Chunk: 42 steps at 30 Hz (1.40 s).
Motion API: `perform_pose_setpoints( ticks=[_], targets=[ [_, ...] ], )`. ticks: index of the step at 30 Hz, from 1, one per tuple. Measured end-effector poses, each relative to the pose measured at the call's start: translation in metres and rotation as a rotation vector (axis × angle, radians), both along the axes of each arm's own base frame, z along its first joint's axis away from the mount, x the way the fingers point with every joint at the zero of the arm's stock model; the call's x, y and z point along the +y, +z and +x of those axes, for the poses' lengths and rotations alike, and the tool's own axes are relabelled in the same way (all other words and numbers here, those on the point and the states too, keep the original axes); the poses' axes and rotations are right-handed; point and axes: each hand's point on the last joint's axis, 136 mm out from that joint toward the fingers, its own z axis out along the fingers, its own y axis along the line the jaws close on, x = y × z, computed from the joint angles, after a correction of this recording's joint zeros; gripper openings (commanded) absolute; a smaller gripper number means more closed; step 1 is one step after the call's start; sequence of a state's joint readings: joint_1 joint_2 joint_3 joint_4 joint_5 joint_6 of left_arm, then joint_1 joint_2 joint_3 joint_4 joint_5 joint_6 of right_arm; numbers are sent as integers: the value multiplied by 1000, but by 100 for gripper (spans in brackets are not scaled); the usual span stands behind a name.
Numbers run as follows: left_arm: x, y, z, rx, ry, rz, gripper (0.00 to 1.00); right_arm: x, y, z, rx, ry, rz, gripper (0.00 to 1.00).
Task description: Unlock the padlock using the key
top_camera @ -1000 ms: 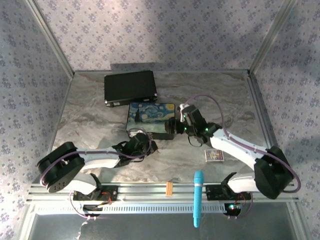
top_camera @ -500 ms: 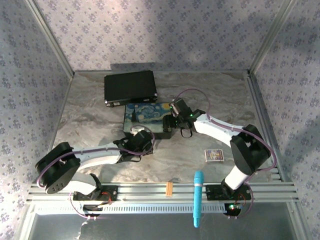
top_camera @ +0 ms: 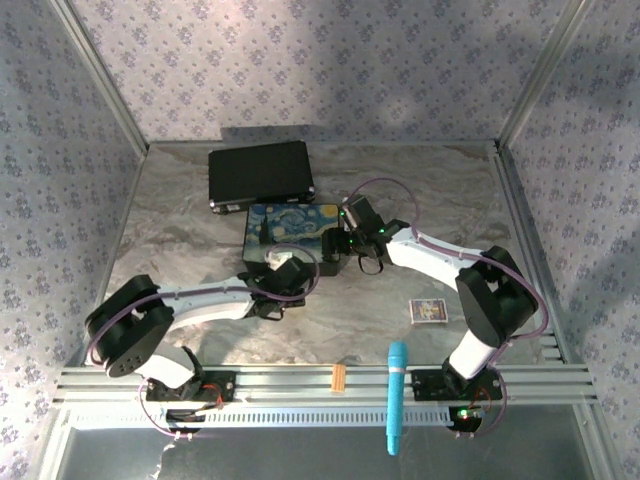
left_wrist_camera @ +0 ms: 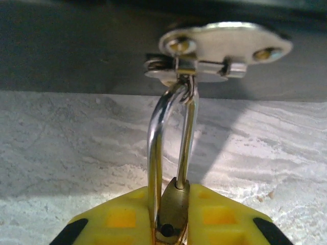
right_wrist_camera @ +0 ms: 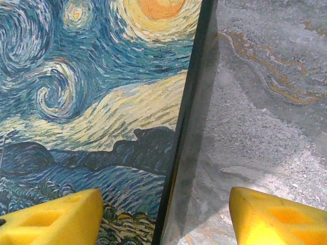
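Brass padlock (left_wrist_camera: 172, 215), curved silver shackle (left_wrist_camera: 155, 143), marbled table (left_wrist_camera: 61, 138)

The left arm (top_camera: 205, 300) and the right arm (top_camera: 432, 258) both have white shell links between big black rounded joints. A thin purple cable (top_camera: 385, 186) runs in loops along each of them. Small green lights (top_camera: 381, 232) glow near the right wrist. The fingers (right_wrist_camera: 51, 220) are bright yellow blocks with square hollows.

The brass padlock (left_wrist_camera: 172, 217) sits edge-on, body lowest. Its thin silver shackle (left_wrist_camera: 155, 148) threads up through a metal hasp (left_wrist_camera: 225, 43).
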State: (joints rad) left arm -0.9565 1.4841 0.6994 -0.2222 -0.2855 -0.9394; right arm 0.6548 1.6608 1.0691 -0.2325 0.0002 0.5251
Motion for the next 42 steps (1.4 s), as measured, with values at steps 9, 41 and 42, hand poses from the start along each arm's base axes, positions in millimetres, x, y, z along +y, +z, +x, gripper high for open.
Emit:
perform_pose_setpoints(
  ticks=[9, 41, 42],
  targets=[
    [8, -15, -3, -5, -11, 127, 23, 2, -2, 1, 4, 8, 37, 66],
    [19, -10, -5, -150, -80, 598, 26, 6, -2, 1, 0, 15, 82, 64],
    [19, -10, -6, -152, -85, 606, 26, 6, -2, 1, 0, 15, 82, 64]
  ],
)
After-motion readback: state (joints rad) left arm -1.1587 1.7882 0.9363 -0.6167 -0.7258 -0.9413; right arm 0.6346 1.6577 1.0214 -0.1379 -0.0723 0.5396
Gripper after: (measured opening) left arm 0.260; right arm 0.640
